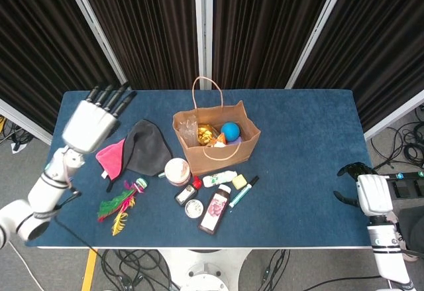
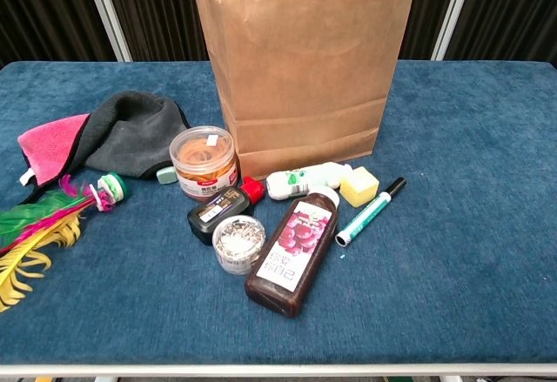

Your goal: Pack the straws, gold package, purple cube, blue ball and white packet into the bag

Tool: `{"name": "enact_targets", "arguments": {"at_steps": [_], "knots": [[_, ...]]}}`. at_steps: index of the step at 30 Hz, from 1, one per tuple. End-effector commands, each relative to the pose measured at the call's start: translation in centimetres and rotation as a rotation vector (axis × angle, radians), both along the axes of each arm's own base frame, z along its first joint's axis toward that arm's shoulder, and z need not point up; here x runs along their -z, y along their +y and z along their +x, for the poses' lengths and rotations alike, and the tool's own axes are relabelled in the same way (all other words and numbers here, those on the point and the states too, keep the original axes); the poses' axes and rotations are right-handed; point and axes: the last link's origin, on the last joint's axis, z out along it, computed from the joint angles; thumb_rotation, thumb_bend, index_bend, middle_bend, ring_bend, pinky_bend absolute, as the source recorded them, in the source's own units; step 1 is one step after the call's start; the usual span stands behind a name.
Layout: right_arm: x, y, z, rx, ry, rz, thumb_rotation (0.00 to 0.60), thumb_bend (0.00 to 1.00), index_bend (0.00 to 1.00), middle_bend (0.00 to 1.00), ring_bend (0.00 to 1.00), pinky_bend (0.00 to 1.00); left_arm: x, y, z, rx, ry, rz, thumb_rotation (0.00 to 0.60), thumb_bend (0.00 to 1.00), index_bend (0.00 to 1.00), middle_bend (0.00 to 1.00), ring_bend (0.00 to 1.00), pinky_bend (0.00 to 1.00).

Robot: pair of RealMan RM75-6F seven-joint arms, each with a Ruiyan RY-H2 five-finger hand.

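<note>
Seemingly near the end: the brown paper bag stands upright at centre frame in the head view, mouth open, and inside it I can make out the blue ball, round and matte, a crinkled gold package catching light, and something clear and crumpled at the bag's left that may be the straws. Purple cube and white packet: cannot pick them out, perhaps lower in the bag, hidden from the chest view by the stiff creased paper wall. Left hand hovers at the upper left of the frame, over the table's left edge, well apart from the bag, fingers straight and spread, holding nothing. Right hand sits at the lower right edge off the table, fingers curled inward; whether it holds anything I cannot tell. Left out below the bag: a round plastic jar, a dark juice bottle lying flat, a teal marker, a yellow sponge cube, soft grey cloth, bright feathers. Blue napped table.
</note>
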Motion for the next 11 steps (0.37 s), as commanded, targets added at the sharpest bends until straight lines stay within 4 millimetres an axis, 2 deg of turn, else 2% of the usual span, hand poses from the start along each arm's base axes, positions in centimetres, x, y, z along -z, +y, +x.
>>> {"name": "enact_targets", "arguments": {"at_steps": [1,6,11], "knots": [[-1.1,0.2,0.6,-0.008,0.018,-0.046,0.600,0.01,0.47,0.41,0.26,0.38,-1.6,-6.3,-7.1,-0.307,-0.058,0.015,0.600,0.24,0.22,0.25,0.18,0.26],[-2.4,0.9,1.9,-0.004,0.088,-0.082,0.600,0.02,0.45,0.37,0.20,0.31,-0.3,-10.2,-10.7,-0.511,-0.114,-0.058,0.600,0.23,0.23,0.25,0.17,0.26],[-2.2,1.9,2.4,0.011,0.141,-0.063,0.600,0.02,0.45,0.34,0.17,0.27,0.7,-12.3,-12.1,-0.579,-0.160,-0.078,0.600,0.23,0.23,0.25,0.17,0.26]]}}
